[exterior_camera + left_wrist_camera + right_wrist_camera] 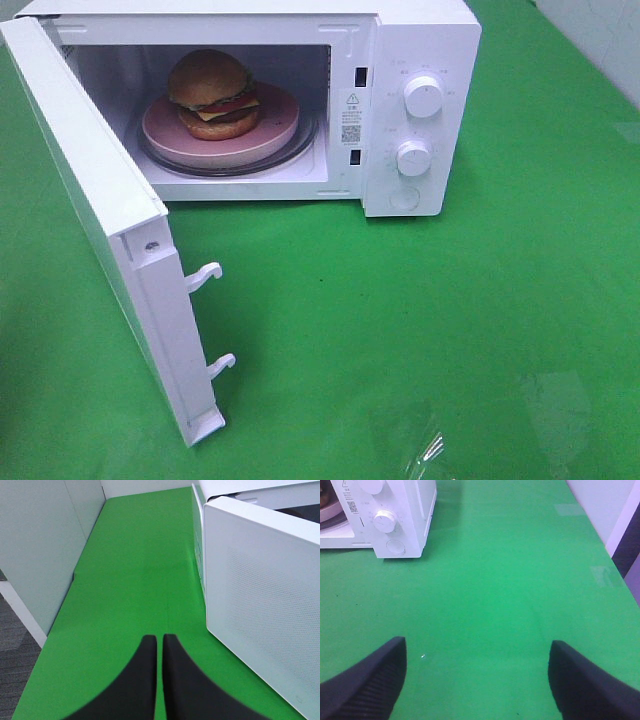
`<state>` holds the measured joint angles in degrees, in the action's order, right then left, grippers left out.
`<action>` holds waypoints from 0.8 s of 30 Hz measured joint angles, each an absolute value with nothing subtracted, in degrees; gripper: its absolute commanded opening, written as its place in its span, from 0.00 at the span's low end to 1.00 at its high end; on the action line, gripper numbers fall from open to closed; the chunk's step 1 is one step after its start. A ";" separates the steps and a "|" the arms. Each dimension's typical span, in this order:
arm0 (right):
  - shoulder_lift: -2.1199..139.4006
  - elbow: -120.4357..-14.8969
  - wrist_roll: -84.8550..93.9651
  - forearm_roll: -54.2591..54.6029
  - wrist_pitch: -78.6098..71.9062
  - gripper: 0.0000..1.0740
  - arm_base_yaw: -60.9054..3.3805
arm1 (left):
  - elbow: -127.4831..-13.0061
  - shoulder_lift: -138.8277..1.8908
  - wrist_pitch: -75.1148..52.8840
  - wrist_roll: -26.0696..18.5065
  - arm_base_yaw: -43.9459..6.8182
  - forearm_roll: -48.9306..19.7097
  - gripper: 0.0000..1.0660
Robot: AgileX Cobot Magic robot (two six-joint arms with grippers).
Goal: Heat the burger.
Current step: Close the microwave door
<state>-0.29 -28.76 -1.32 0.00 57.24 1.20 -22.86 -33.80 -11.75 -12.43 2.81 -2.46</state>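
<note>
White door [95, 200] wide open, burger [212, 90] inside. Left gripper [159, 642] pinched together, empty, by door's outer face: push nr free edge, slow, till latched. Right gripper [476, 650] apart, idle.

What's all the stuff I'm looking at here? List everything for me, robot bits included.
microwave: one, white, at the back of the table
door: one, white, swung wide open on the microwave's left
burger: one, golden-brown bun with cheese and patty, on the plate inside the microwave
plate: one, pink, under the burger on the turntable
glass turntable: one, clear, on the microwave floor
knobs: two, white, one above the other on the front panel
table cover: one, green, under everything
left claw: one, black, shut and empty, outside the open door
right claw: one, black, open and empty, over bare green in front of the microwave
</note>
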 measured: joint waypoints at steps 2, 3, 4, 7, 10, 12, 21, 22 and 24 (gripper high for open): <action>-0.29 -28.76 -1.32 0.00 57.24 0.71 1.20 | -22.86 -36.15 -9.80 -12.43 2.81 -2.46 0.00; -0.29 -28.76 -1.32 0.00 57.24 0.71 1.20 | -22.86 -36.15 -9.80 -12.43 2.81 -2.46 0.00; -0.29 -28.76 -1.32 0.00 57.24 0.71 1.20 | -22.86 -37.13 -8.59 -12.43 2.81 -2.46 0.00; -0.29 -28.76 -1.32 0.00 57.24 0.71 1.20 | -22.86 -42.23 -3.04 -12.43 2.81 -2.46 0.00; -0.29 -28.76 -1.32 0.00 57.24 0.71 1.20 | -22.86 -44.69 0.00 -12.43 2.81 -2.46 0.00; -0.29 -28.76 -1.32 0.00 57.24 0.71 1.20 | -22.86 -46.12 1.49 -12.43 2.81 -2.46 0.00; -0.29 -28.76 -1.32 0.00 57.24 0.71 1.20 | -22.69 -59.24 17.99 -8.25 -1.03 -0.69 0.00; -0.29 -28.76 -1.32 0.00 57.24 0.71 1.20 | -22.69 -59.24 17.99 -8.25 -1.03 -0.69 0.00; -0.29 -28.76 -1.32 0.00 57.24 0.71 1.20 | -22.12 -62.80 22.52 -6.76 -3.72 2.46 0.00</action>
